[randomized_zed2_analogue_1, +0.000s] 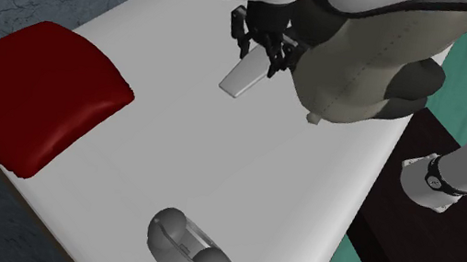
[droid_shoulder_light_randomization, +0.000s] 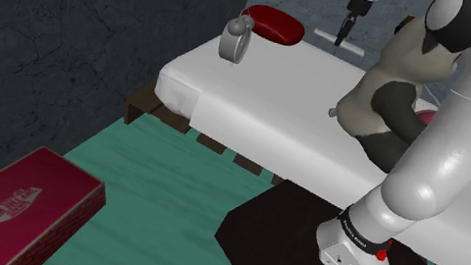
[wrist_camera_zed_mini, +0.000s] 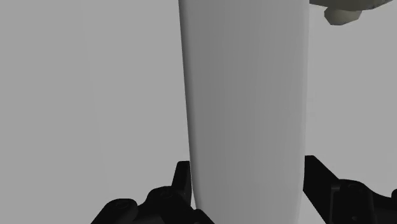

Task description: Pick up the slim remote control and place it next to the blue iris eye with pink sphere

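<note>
Black two-finger gripper (randomized_zed2_analogue_1: pixel 265 54) was closed on one end of the slim pale-grey remote control (randomized_zed2_analogue_1: pixel 244 76), pinching across its width. The remote's long axis ran straight out ahead of the gripper, over the white bed (randomized_zed2_analogue_1: pixel 217 170), just beside the grey-and-dark plush toy (randomized_zed2_analogue_1: pixel 360 68).

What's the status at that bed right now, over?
Hand shut on slim remote. Remote white, over the white bed. Plush toy close beside it.
</note>
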